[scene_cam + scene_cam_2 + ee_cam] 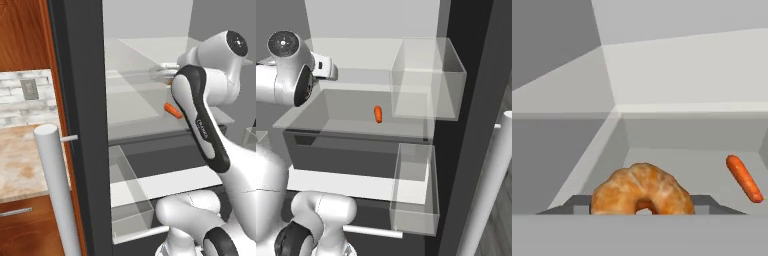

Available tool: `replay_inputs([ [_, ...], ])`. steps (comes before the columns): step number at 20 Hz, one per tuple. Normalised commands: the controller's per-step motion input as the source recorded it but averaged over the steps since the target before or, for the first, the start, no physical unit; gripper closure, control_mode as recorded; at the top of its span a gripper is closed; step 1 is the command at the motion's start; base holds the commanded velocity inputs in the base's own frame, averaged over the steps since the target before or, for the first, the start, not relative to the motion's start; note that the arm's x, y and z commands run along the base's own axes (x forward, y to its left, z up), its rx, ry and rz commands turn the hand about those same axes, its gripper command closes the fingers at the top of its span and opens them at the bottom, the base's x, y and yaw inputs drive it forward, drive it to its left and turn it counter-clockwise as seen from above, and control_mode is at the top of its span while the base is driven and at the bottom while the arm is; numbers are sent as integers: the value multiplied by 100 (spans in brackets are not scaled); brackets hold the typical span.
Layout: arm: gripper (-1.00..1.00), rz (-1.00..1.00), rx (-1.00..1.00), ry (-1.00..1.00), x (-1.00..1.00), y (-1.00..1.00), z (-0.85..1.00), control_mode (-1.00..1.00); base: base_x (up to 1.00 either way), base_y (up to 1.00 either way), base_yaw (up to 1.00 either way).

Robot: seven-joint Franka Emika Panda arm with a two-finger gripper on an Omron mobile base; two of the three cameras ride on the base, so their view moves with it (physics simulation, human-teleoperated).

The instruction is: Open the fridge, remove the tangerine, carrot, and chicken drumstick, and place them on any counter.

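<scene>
Fridge, tall and dark charcoal-grey (82, 125), already stands open. The beige marbled table (20, 160) beside it carries none of the food. The small bright orange carrot (378, 114) lies on a shelf inside. The round orange-brown tangerine (643, 192) sits right at the fingers, apparently gripped between them; the drumstick I cannot find.

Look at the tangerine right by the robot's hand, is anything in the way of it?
Nothing visible is. In the hand view the tangerine sits right at the gripper, between the fingers. The carrot lies apart, off to one side on the fridge shelf.
</scene>
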Motion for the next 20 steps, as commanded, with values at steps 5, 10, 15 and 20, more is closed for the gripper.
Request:
replay_inputs([
  [5,100,-20,4,0,-100,-55,12,-100,0,0,0],
  [10,100,-13,1,-1,-92,-39,7,-100,0,0,0],
  [15,100,0,0,1,-18,-2,0,-100,0,0,0],
  [20,100,0,0,0,0,0,0,100,-47,-2,-3],
])
